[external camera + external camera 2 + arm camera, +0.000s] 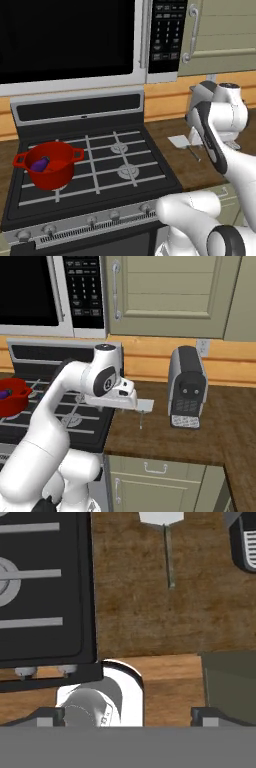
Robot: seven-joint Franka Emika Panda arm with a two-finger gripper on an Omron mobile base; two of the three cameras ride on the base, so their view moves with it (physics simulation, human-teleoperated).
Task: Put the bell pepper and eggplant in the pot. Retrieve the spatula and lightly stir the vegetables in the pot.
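Observation:
The red pot (47, 170) stands on the stove's front left burner, and it is at the left edge of the right base view too (14, 398). The purple eggplant (41, 163) lies inside it. The bell pepper is hidden or out of view. On the wooden counter right of the stove lies the spatula (179, 141) (145, 405), pale blade toward the wall, thin handle toward the front. In the hand view the spatula (169, 557) is at the top. My gripper (127, 718) hangs open above the counter's front edge, just stove-side of the spatula, with nothing between its fingertips (50, 716).
A dark coffee machine (187, 388) stands on the counter to the right of the spatula. The stove (100, 165) has a raised back panel, with a microwave (70, 40) and cabinets above. The counter's front edge drops to drawers (155, 468).

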